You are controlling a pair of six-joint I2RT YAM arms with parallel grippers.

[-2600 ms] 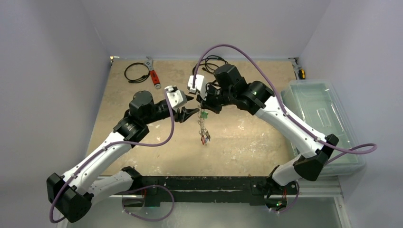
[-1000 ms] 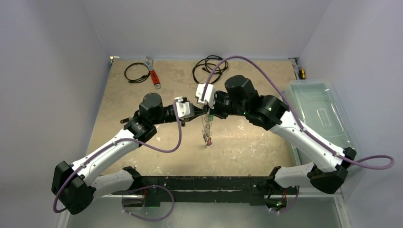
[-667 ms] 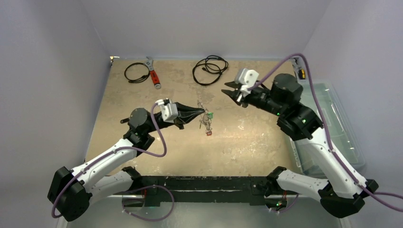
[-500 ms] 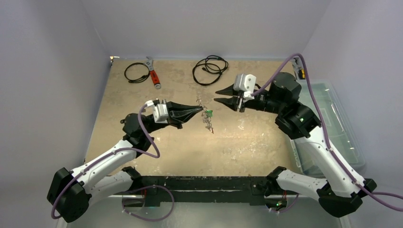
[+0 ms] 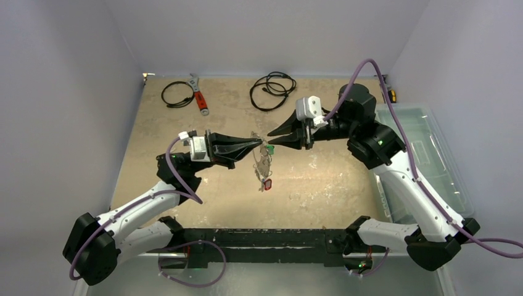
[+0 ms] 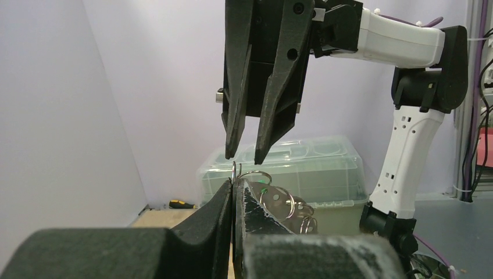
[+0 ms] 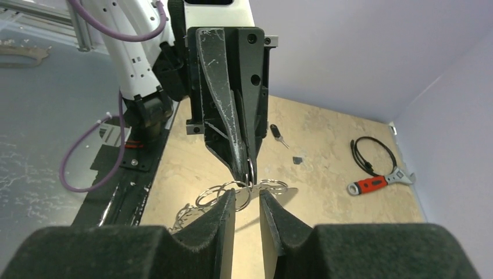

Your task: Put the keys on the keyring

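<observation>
The keys [image 5: 264, 168] are hanging as 1 small bunch in mid-air at the centre of the overhead view, above the tan table [image 5: 333, 191]. A green tag [image 5: 269, 148] is showing near the top of the bunch and a red tag [image 5: 267, 184] at the bottom. The left gripper [image 5: 258, 143] is reaching in from the left, its fingers clenching the edge of a thin silver ring, apparently the keyring [image 6: 233, 171], from which the linked rings and keys are dangling.

The right gripper [image 5: 271, 138] is pointing in from the right, its tips just beside that ring, slightly parted and grasping nothing.

At least 2 tagged keys appear to be hanging on already, so the task is looking well advanced. How many are threaded cannot be told. In the right wrist view a small dark-headed piece [image 7: 278, 133] is lying on the table beyond the left gripper. It may be 1 more key waiting.

A clear plastic bin [image 5: 425, 132] with its lid on is sitting at the right edge of the overhead view. Its contents cannot be made out.
</observation>
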